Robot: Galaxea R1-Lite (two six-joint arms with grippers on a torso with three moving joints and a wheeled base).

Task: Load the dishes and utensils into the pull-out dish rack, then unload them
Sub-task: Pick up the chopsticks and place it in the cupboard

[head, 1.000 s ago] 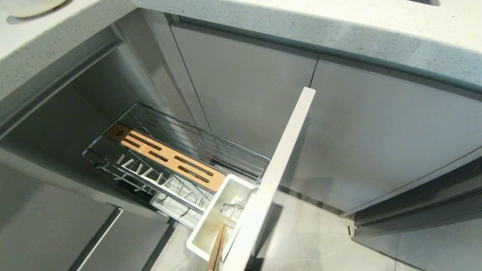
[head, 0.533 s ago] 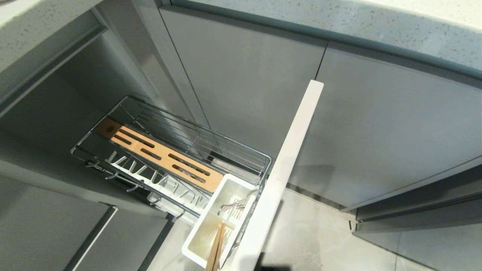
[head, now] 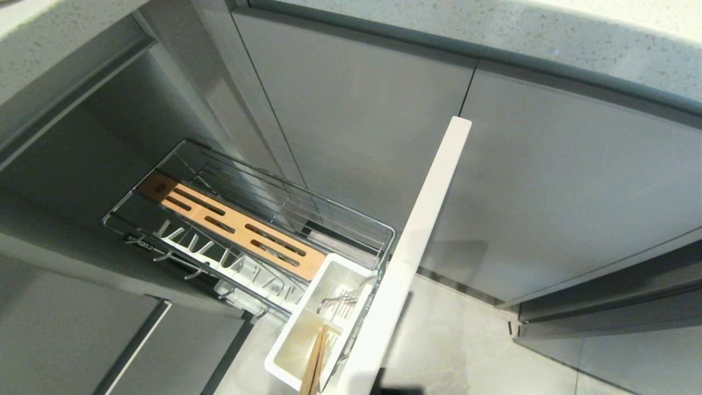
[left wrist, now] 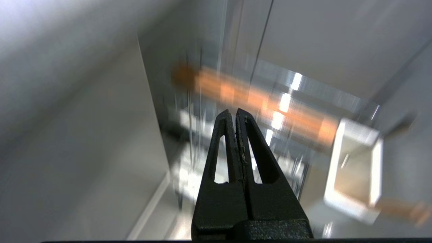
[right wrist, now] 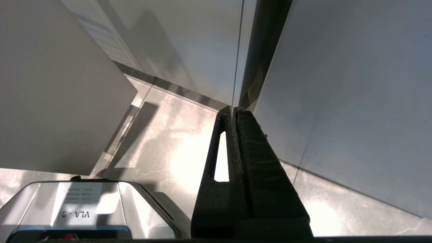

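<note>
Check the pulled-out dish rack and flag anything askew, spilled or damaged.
Nothing stands out. The pull-out dish rack sits straight, its wooden board flat; the chopsticks lean in the white utensil tub. No spill or damage shows.

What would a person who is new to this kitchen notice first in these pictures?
First, the pulled-out dish rack below the counter, with its orange-brown wooden board. Then the white tub at its front end, behind the pale front panel, with chopsticks standing in it. No plate or bowl shows in the rack.
</note>
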